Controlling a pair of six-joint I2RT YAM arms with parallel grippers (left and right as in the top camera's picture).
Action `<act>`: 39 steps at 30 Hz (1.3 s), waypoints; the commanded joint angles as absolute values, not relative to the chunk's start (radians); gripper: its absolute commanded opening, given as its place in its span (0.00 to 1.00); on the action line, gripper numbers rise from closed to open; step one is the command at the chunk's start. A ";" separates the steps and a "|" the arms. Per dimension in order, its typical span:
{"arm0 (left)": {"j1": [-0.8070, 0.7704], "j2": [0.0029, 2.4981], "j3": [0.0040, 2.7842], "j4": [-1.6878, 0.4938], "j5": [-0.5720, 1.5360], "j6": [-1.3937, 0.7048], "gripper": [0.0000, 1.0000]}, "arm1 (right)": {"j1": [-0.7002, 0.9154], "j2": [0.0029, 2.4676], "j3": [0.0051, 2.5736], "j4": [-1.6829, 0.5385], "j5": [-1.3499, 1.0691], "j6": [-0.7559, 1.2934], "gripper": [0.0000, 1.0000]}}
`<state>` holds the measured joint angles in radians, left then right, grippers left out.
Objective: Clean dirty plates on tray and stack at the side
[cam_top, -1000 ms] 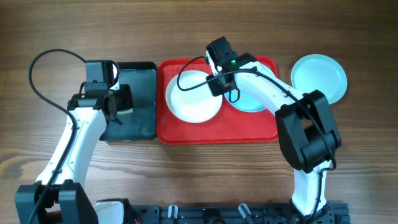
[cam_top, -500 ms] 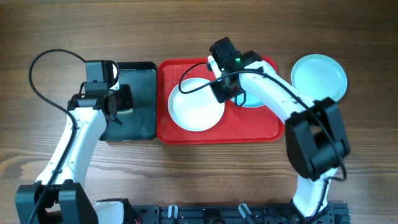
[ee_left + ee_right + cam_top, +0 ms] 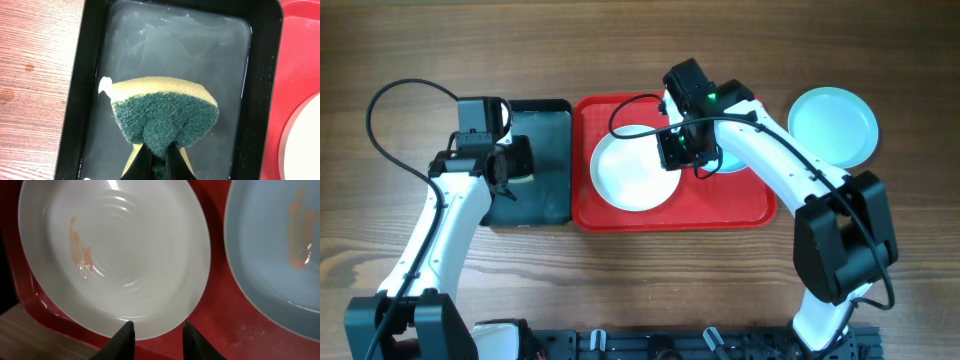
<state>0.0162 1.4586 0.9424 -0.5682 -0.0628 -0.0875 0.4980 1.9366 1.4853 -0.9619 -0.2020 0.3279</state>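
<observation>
Brown wood-grain table [image 3: 620,290] filling the whole overhead shot, so no telling about the room beyond it. Bright, even light, with some glare on the glossy bits.

Bright red tray [image 3: 720,212] parked mid-table toward the far edge, with a black basin [image 3: 545,195] butted right up against its left side. On the tray's left half, a white plate [image 3: 630,175], shallow and shiny, with faint rings in the well and an orange smear [image 3: 80,250] left of centre in the right wrist view. Beside it on the right half, a pale aqua plate [image 3: 270,255] with its own orange streak [image 3: 299,230]. Off the tray, a second aqua plate [image 3: 835,125] on bare wood just past the tray's far right corner, looking clean from above.

Right gripper [image 3: 159,329] low over the tray at the white plate's far right edge, claws partway apart. Contact with the rim impossible to judge. Left gripper [image 3: 159,161] over the basin, pinched tight on a sponge [image 3: 165,115], green scrubby face toward the camera, yellow foam behind. Wet film on the basin floor.

From above, tray's aqua plate mostly buried under the right arm, only a sliver showing. In the wrist view, cut off at the frame's right edge. Sponge barely visible overhead.
</observation>
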 commanded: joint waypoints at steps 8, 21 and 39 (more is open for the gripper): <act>0.023 1.446 0.963 -0.564 -0.073 -0.082 0.04 | 0.508 1.925 1.312 -0.749 -0.027 0.471 0.15; 0.023 1.446 0.963 -0.560 -0.073 -0.078 0.04 | 0.508 1.926 1.249 -0.636 -0.087 0.471 0.04; -0.009 1.446 0.970 -0.370 -0.162 0.117 0.04 | 0.508 1.926 1.249 -0.629 -0.113 0.471 0.04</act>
<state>0.0010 1.4586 0.9436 -0.3832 -0.1352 0.0753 0.5014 1.9362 1.2560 -0.6334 -0.0971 0.4644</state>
